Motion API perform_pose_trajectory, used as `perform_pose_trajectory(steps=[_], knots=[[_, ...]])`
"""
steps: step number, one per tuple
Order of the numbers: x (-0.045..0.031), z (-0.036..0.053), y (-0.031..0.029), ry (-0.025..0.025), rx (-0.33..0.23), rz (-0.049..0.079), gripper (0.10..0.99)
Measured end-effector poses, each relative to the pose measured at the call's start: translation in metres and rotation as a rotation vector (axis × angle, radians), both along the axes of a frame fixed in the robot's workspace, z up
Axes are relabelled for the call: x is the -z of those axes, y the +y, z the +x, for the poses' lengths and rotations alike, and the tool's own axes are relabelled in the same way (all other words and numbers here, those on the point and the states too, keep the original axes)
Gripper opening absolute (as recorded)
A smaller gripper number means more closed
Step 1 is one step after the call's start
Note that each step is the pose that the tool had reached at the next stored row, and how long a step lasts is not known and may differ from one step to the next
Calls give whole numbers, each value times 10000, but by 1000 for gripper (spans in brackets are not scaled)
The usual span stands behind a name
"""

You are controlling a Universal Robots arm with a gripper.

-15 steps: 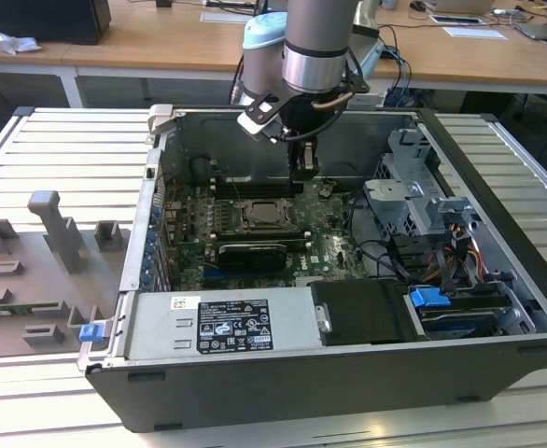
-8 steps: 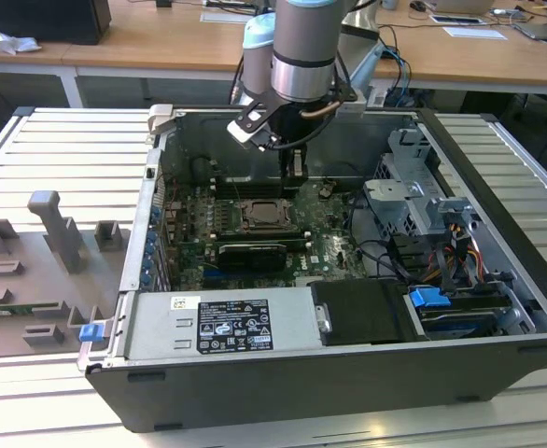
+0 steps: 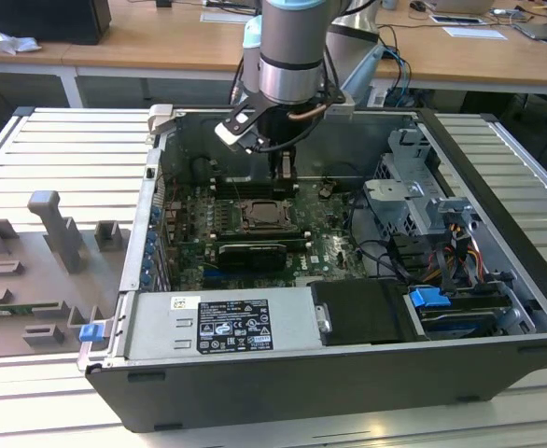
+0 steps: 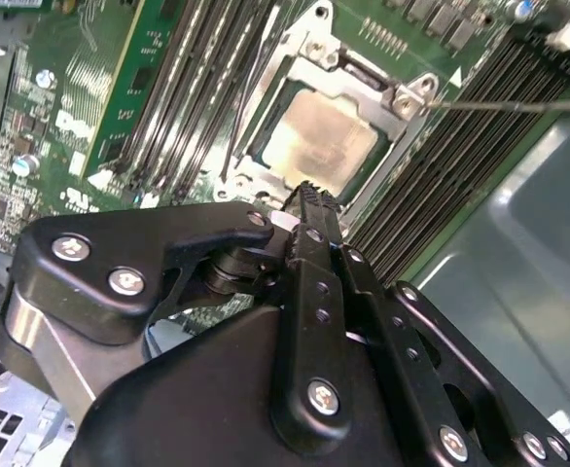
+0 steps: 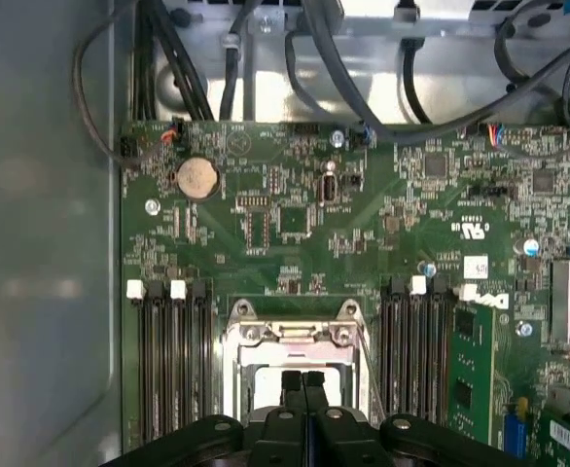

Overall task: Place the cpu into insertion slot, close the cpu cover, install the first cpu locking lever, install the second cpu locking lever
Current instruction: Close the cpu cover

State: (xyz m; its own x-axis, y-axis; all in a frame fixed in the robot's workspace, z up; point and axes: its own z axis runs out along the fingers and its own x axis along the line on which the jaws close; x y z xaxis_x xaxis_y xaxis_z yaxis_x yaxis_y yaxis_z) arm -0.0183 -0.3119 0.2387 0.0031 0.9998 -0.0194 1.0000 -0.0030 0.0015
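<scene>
1. Exterior view.
   - The gripper (image 3: 284, 173), black metal on a grey arm, hangs fingers-down just above the insertion slot (image 3: 264, 217).
   - The slot is a square socket with a silvery rim. It sits on the green motherboard (image 3: 185, 238) inside the open grey steel computer case (image 3: 497, 243).

2. Second wrist view.
   - The cpu (image 4: 319, 141), a flat chip with a pale matte metal face, lies seated in the slot.
   - The cpu cover (image 4: 348, 86), a dull-silver frame plate, appears to be down around it, its cut-out framing the chip. Placing and cover-closing are judged done.
   - One wire lever (image 4: 499, 103), thin and springy, juts free across the black ribbed memory slots (image 4: 188, 78).
   - Another thin rod (image 4: 249, 97) slants beside the socket.
   - Neither looks latched, so both lever steps are judged outstanding.
   - The gripper (image 4: 309, 197) has its fingers pressed together and holds nothing.

3. First wrist view.
   - The gripper (image 5: 302, 377) shows no gap between its fingers. It is empty and sits over the slot's bright rim (image 5: 290, 333).
   - A shiny round coin cell (image 5: 195, 178) lies further up the board.
</scene>
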Motion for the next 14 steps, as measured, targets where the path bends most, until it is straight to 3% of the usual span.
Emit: perform_pose_trajectory(steps=[14], knots=[[8,-203,0,-1,1,1,106]])
